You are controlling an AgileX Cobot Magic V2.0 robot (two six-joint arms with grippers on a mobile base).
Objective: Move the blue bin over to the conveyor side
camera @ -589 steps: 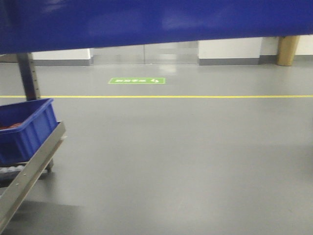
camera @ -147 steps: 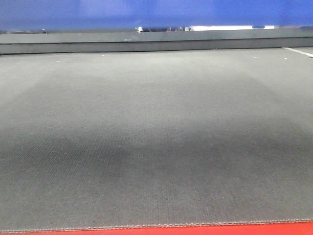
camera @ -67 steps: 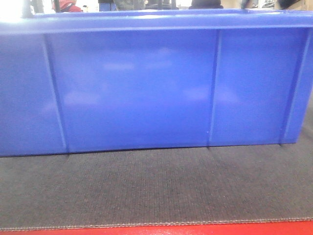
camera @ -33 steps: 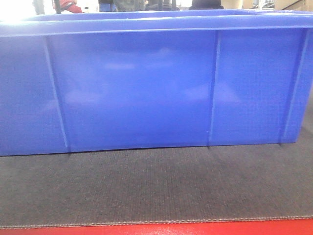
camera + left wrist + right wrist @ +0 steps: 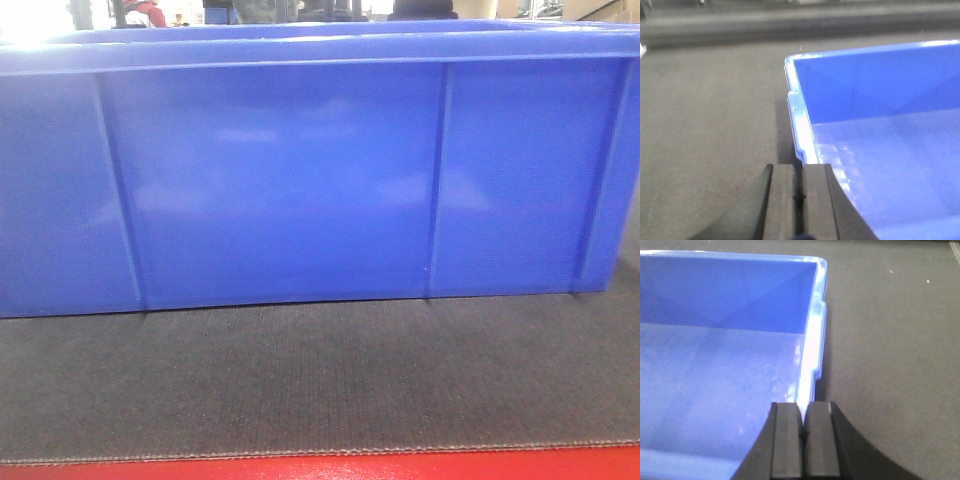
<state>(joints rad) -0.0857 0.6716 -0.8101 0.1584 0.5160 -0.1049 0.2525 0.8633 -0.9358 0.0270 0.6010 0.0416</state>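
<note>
Front view: the blue bin, glossy smooth plastic with thin vertical ribs and a thick top rim, stands flat on the conveyor side, a dark grey belt of fine woven texture. A red strip runs along the belt's near edge. Compared with half a second ago, the bin sits in the same spot; a couple of seconds back the belt here was bare.

Left wrist view: the left hand, two black ribbed pads, is pressed together over the bin's side rim, pinching the wall from above. Belt lies to its left, the bin's shiny floor to its right.

Right wrist view: the right hand is likewise clamped on the opposite side rim, bin interior at left, belt at right.
</note>
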